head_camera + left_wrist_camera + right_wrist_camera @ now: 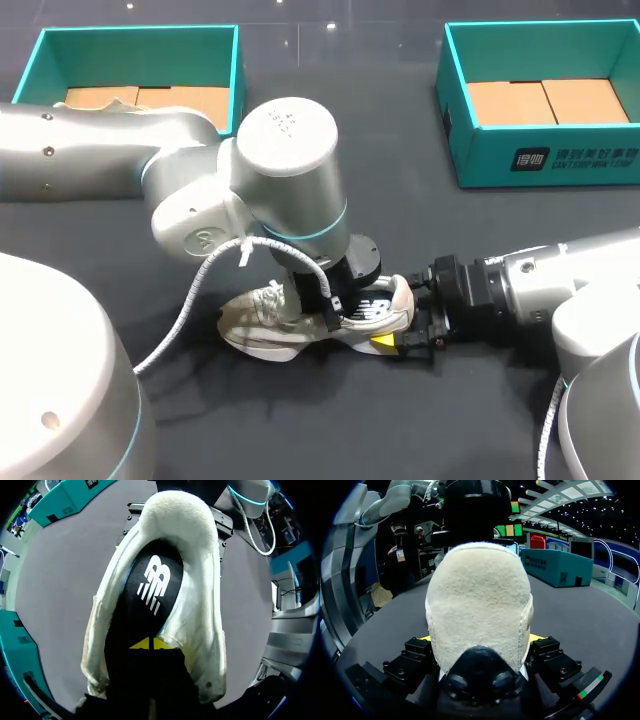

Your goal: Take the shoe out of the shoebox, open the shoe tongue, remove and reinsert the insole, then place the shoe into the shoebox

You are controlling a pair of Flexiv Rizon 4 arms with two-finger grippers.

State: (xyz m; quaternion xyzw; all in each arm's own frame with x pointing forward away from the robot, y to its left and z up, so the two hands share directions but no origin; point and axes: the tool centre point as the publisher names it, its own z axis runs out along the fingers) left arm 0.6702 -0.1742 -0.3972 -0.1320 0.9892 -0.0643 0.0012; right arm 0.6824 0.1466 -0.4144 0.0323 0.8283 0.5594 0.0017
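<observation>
A cream sneaker (262, 318) lies on the dark table, toe to the left, heel to the right. My left arm stands over it, and its gripper (150, 643) is down inside the shoe's opening. The yellow tips are pressed together there on the black insole (152, 587) with its white logo. My right gripper (481, 637) comes in from the right. Its fingers (543, 649) stand wide on either side of the fuzzy heel (479, 605) and hold it; one yellow tip (383, 342) shows beside the sole.
Two teal shoeboxes stand at the back, one at the left (236, 80) and one at the right (560, 160), both with cardboard floors. A white cable (195, 290) hangs from my left arm near the shoe's toe.
</observation>
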